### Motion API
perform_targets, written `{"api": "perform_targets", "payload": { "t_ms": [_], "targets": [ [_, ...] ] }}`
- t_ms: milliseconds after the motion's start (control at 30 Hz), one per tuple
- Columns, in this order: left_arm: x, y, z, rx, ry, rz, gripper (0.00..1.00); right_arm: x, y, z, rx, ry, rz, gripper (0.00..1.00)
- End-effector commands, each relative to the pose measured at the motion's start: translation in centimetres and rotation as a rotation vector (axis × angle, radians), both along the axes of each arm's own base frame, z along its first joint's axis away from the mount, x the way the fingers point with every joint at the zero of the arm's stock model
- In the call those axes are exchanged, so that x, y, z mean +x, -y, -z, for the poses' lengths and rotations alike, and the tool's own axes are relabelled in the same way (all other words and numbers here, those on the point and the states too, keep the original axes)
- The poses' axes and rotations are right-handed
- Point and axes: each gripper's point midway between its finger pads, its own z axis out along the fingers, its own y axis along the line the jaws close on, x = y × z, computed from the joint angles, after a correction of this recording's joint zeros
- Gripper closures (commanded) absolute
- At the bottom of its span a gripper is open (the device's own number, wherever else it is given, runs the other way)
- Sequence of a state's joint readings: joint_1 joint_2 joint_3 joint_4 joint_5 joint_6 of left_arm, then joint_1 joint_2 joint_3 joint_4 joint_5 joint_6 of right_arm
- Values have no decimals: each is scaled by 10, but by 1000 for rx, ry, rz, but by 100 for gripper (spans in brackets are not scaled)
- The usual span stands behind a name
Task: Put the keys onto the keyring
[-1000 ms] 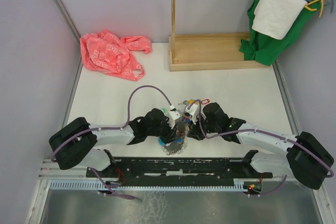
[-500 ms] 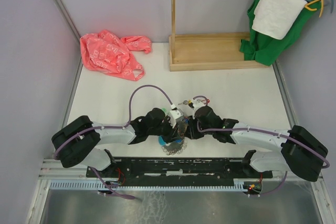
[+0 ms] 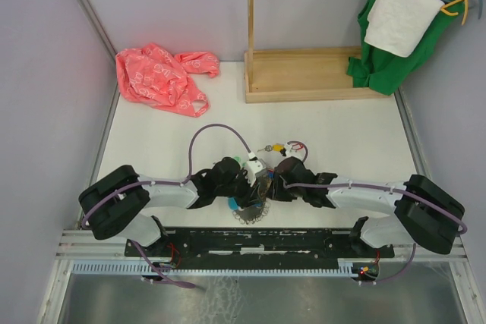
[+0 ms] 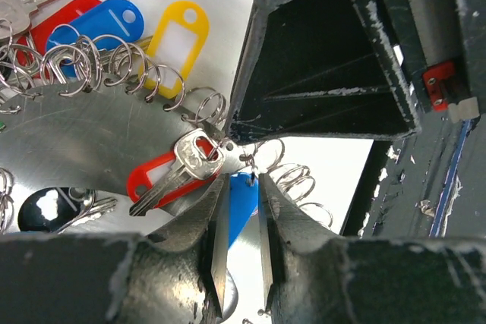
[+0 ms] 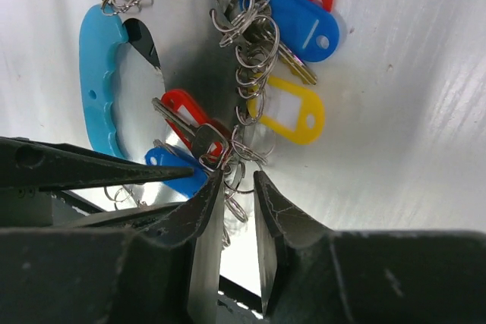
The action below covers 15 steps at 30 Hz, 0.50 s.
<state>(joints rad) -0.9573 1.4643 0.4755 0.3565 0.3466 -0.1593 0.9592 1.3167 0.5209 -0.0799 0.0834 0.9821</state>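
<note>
The keyring (image 3: 249, 212) lies at the near table edge between both arms. Its light-blue sleeve (image 5: 99, 89) and grey coiled metal (image 4: 83, 66) carry keys with red, blue and yellow tags (image 5: 292, 115). My left gripper (image 4: 244, 180) has its jaws close together with a blue tag (image 4: 241, 206) between them. My right gripper (image 5: 239, 176) comes from the opposite side. Its jaws are narrow around a small wire ring (image 5: 241, 158), which joins a silver key with a red tag (image 5: 190, 119). The two grippers' tips almost touch. In the top view the arms hide both jaws.
A loose key with a yellow tag (image 3: 277, 146) lies just beyond the grippers. A pink bag (image 3: 159, 77) is at the back left. A wooden stand (image 3: 304, 73) and a green cloth with a white towel (image 3: 399, 17) are at the back right. A black rail (image 3: 258, 240) runs along the near edge.
My right gripper has turned and come down a little, still close to my left gripper. The yellow-tagged key is now uncovered. My left arm has barely moved.
</note>
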Motion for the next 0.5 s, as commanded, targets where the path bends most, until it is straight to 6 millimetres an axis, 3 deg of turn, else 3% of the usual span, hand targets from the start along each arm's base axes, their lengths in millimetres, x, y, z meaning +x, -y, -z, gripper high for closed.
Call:
{"api": "perform_targets", "payload": {
  "t_ms": [0,300,467],
  "targets": [
    [-2,11,-11,-56,-10,8,72,5,-17,-12,55,-11,43,71],
    [-4,10,-3,-37,-20,8,78,14,-11,-16,9,52,43,72],
    [4,4,-6,-26,5,-55,79,15,-5,-34,-33,97,3,71]
  ]
}}
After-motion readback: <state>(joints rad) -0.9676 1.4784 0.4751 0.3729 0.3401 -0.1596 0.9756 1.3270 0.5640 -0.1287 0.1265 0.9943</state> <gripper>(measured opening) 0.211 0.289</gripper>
